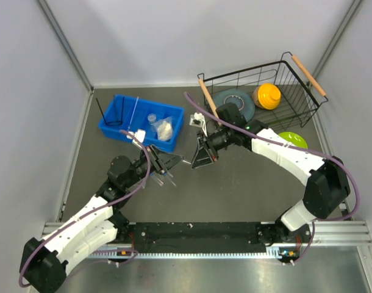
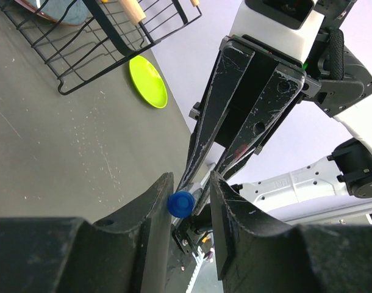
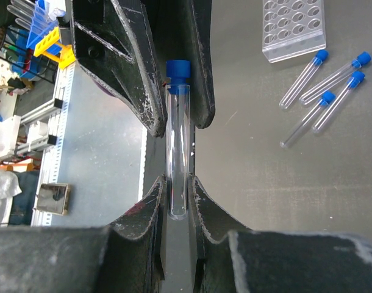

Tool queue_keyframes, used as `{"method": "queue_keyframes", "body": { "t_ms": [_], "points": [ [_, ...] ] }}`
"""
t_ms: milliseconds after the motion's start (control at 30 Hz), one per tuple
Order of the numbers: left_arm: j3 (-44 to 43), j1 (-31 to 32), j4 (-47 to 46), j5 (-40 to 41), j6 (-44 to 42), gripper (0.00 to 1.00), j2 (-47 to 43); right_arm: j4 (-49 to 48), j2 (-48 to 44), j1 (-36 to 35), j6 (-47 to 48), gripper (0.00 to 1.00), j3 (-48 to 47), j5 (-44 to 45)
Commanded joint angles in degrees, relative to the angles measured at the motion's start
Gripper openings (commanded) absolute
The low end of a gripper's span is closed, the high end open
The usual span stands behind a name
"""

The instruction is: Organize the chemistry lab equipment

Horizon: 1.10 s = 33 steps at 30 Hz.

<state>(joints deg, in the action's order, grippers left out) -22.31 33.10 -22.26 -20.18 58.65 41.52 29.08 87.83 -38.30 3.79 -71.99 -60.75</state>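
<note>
My right gripper (image 3: pixel 177 183) is shut on the rounded bottom end of a clear blue-capped test tube (image 3: pixel 177 146), holding it off the table. The tube's blue cap (image 2: pixel 180 204) sits between the fingers of my left gripper (image 2: pixel 191 183). It touches one finger and a gap remains at the other. In the top view the two grippers meet tip to tip at mid-table, left (image 1: pixel 174 162) and right (image 1: pixel 195 163). Several more capped tubes (image 3: pixel 323 91) lie beside the clear tube rack (image 3: pixel 294 27).
A blue bin (image 1: pixel 134 135) at back left holds the black ring stand (image 1: pixel 103 113), glass rod (image 1: pixel 135 110), small cup (image 1: pixel 152 118) and white packet (image 1: pixel 164 128). The black wire basket (image 1: pixel 296 107) at back right holds grey (image 1: pixel 235 101) and orange (image 1: pixel 268 96) dishes. A green dish (image 1: pixel 293 140) lies beside it.
</note>
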Motion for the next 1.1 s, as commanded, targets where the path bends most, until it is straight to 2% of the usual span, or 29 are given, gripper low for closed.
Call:
{"method": "queue_keyframes", "body": {
  "t_ms": [0, 133, 333, 433, 467, 500, 533, 567, 633, 700, 733, 867, 1067],
  "points": [
    [-2.22, 0.21, -1.73, -0.91, 0.32, 0.35, -0.38, -2.36, -0.12, 0.95, -0.28, 0.05, 0.35, -0.24],
    [-2.22, 0.30, -1.64, -1.08, 0.50, 0.33, -0.38, -2.54, -0.29, 1.04, -0.19, 0.06, 0.62, -0.16],
    [-2.83, 0.30, -1.73, -2.40, 0.50, 0.13, 0.32, -2.54, -0.38, 1.04, -0.10, 0.07, 0.71, 0.11],
    [-2.92, 0.30, -0.95, -2.49, 0.32, 0.07, 0.14, -2.45, -0.56, 1.04, 0.25, 0.12, 0.62, 0.72],
    [-3.01, 0.21, -0.25, -2.49, -0.46, 0.06, -0.21, -2.54, -0.64, 1.13, 0.34, 0.21, 0.53, 1.24],
    [-3.62, 0.21, 1.07, -2.32, -1.08, 0.04, -0.64, -2.36, -0.82, 1.13, 0.51, 0.26, 0.36, 1.77],
    [-4.06, 0.21, 2.73, -1.53, -2.22, 0.04, -1.00, -1.84, -1.43, 1.21, 0.95, 0.31, 0.18, 3.08],
    [-4.76, 0.12, 8.14, 0.39, -4.84, 0.04, -2.04, -1.57, -1.87, 1.56, 2.35, 0.41, 0.09, 3.88],
    [-6.78, -0.05, 13.71, 4.08, -7.75, 0.03, -3.37, 1.13, -3.18, 2.00, 5.15, 0.55, -0.70, 7.64],
    [-9.93, -0.67, 24.51, 9.53, -13.55, 0.02, -5.39, 3.34, -4.33, 2.79, 10.78, 0.62, -1.49, 11.16],
    [-11.26, -1.80, 31.42, 13.03, -17.22, 0.03, -5.92, 5.27, -5.38, 3.14, 14.28, 0.64, -1.40, 12.66],
    [-17.40, -5.06, 43.58, 22.34, -26.10, 0.03, -4.79, 7.74, -8.99, 5.69, 21.33, 0.66, 1.31, 14.26],
    [-20.58, -12.18, 50.03, 34.05, -36.76, 0.03, 1.10, 8.27, -13.82, 6.14, 28.81, 0.66, 8.86, 14.17]
  ]
}}
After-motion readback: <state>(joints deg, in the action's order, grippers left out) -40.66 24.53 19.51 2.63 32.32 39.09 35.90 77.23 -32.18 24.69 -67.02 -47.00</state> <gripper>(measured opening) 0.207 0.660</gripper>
